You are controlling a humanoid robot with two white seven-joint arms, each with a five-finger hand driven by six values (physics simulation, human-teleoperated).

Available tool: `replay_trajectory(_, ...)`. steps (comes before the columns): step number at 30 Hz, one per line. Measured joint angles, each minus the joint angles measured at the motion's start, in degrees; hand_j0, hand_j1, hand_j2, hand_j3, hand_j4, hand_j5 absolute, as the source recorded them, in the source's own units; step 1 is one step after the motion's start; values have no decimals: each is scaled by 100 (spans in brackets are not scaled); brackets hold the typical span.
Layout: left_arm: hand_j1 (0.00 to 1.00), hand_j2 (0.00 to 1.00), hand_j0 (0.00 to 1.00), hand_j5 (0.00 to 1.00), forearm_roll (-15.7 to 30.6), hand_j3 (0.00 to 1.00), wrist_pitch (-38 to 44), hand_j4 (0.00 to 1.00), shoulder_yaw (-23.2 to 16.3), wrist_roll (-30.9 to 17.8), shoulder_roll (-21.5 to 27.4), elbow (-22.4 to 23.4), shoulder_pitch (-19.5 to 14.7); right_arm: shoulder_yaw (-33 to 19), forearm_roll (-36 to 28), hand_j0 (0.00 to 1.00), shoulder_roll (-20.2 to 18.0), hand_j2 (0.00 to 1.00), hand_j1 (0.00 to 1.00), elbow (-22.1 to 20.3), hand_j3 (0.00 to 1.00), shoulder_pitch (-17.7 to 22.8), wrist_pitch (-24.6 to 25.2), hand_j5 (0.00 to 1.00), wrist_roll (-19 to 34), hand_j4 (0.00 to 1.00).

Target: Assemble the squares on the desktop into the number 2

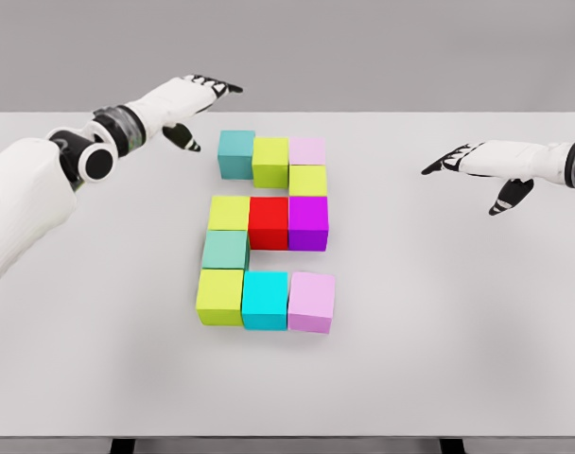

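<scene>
Nearest the camera, a yellow-green cube (219,297), a cyan cube (265,301) and a pink cube (312,302) form the bottom row of a block 2 on the white tabletop (477,322). Up from there, the other cubes complete the figure at the tabletop's centre. At ten o'clock, the left hand (188,104) hovers with fingers spread, holding nothing. At three o'clock, the right hand (481,168) hovers likewise, fingers extended and empty.

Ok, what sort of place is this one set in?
Probably a bare simulated test bench, not a real room: a plain white table, a featureless grey backdrop, and coloured cubes laid out as a 2, with the left hand and right hand hovering open.
</scene>
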Motion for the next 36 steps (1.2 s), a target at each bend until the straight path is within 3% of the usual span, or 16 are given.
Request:
replay_trajectory(3, 100, 100, 100, 100, 4, 100, -349, 100, -17, -58, 24, 7, -105, 0, 0, 100, 0, 100, 100, -1, 100, 0, 0, 100, 0, 100)
replay_trajectory(8, 100, 100, 100, 100, -28, 100, -464, 100, -32, -915, 38, 79, -185, 0, 0, 100, 0, 100, 100, -5, 100, -9, 0, 100, 0, 100)
replay_trajectory(12, 100, 100, 100, 100, -57, 100, -440, 100, -203, -1164, 40, 194, -404, 0, 0, 100, 0, 100, 100, -6, 100, 0, 0, 100, 0, 100)
replay_trajectory(25, 100, 100, 100, 100, -182, 100, -444, 100, -258, -1189, -469, 1044, -510, 0, 0, 100, 0, 100, 100, -6, 100, -9, 0, 100, 0, 100)
replay_trajectory(36, 100, 100, 100, 100, -209, 100, -461, 100, -310, -1202, -539, 1120, -501, 0, 0, 100, 0, 100, 100, -2, 100, -9, 0, 100, 0, 100)
